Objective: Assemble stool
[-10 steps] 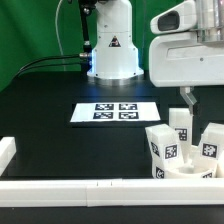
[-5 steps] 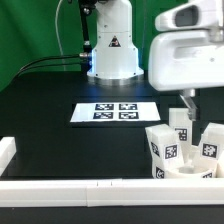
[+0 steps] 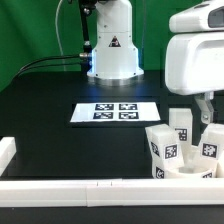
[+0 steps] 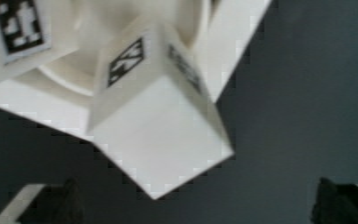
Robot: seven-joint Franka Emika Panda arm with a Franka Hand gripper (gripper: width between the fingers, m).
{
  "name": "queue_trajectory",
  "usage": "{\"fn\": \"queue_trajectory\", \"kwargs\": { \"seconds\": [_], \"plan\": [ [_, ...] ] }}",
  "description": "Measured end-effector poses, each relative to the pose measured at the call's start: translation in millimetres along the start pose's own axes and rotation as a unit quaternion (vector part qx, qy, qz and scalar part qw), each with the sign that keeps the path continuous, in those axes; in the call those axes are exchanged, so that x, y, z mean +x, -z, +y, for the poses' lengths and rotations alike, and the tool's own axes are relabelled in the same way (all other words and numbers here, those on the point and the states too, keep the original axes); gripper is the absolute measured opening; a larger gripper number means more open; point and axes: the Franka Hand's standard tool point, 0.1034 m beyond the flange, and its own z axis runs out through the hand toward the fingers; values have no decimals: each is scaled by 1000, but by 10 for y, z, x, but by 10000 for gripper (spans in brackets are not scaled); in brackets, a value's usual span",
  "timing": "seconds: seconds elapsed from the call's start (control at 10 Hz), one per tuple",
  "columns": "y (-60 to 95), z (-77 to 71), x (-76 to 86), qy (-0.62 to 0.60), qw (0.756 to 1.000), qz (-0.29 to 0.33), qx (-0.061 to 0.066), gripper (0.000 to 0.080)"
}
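I am hanging over the lower right of the exterior view, my big white wrist housing filling the upper right of that frame and my gripper [image 3: 207, 106] reaching down just above the stool [image 3: 185, 150]. The stool is sitting in the lower right corner of the black table [image 3: 60, 95], hard against the long white border rail [image 3: 70, 187] that is running along the bottom edge. It is standing upside down as far as I can tell: three short blocky legs are pointing up from the seat, each one showing a black-and-white tag. The near-left leg [image 3: 162, 146] is standing in front, the back leg [image 3: 179, 124] is rising behind it, and the right leg [image 3: 210, 141] is sitting directly under my fingers.

In the wrist view I am looking straight down on one white leg [image 4: 158, 125], which is filling the middle of the frame, with the curved rim of the seat [image 4: 60, 75] behind it in the upper left. My two dark fingertips [image 4: 37, 205] are showing at the lower left and lower right corners, spread wide apart with nothing between them, and they are not touching the leg.

The marker board [image 3: 115, 112] is lying flat in the middle of the exterior view, well apart from the stool, and the white robot base [image 3: 112, 45] is standing behind it at top centre.
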Motion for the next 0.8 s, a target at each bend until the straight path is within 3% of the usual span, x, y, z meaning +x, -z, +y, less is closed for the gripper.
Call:
{"fn": "queue_trajectory", "kwargs": {
  "seconds": [0.2, 0.3, 0.6, 0.7, 0.8],
  "plan": [
    [-126, -23, -104, 62, 997, -50, 2, 649],
    [-187, 53, -142, 96, 994, -54, 3, 649],
    [-307, 78, -136, 143, 988, -49, -14, 649],
    [-307, 97, -142, 134, 990, -49, -15, 531],
    [-308, 107, -145, 133, 990, -49, -15, 531]
  ]
}}
